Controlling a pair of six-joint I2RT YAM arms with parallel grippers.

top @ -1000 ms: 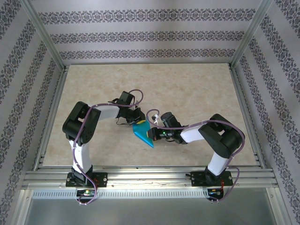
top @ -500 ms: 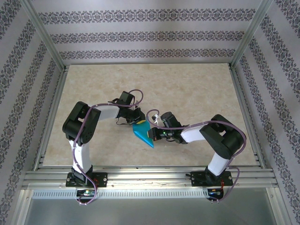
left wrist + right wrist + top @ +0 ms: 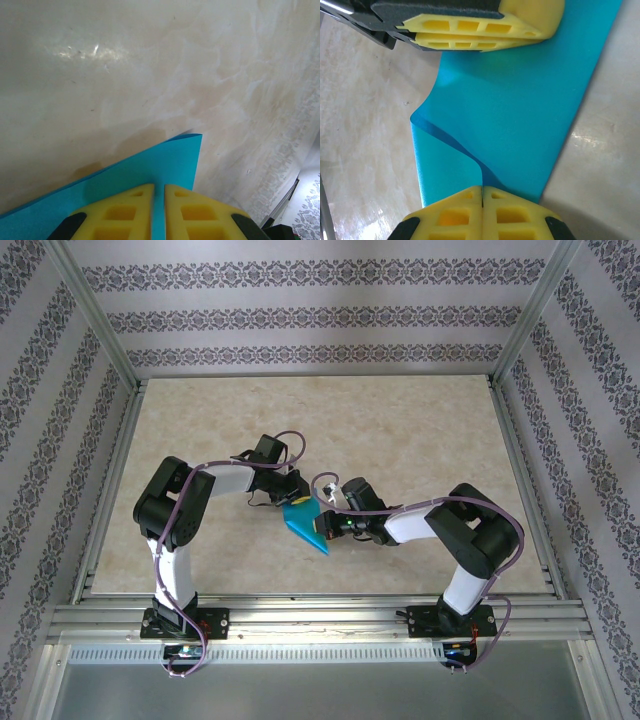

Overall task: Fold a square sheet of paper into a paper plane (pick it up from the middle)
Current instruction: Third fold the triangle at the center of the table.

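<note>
Right wrist, teal paper (image 3: 520, 115), gripped by left jaws, right jaws

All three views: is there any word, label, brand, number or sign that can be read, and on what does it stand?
None can be read. The teal paper is plain, the yellow fingers bear no marking, and the wall shows ornament, not letters.
</note>
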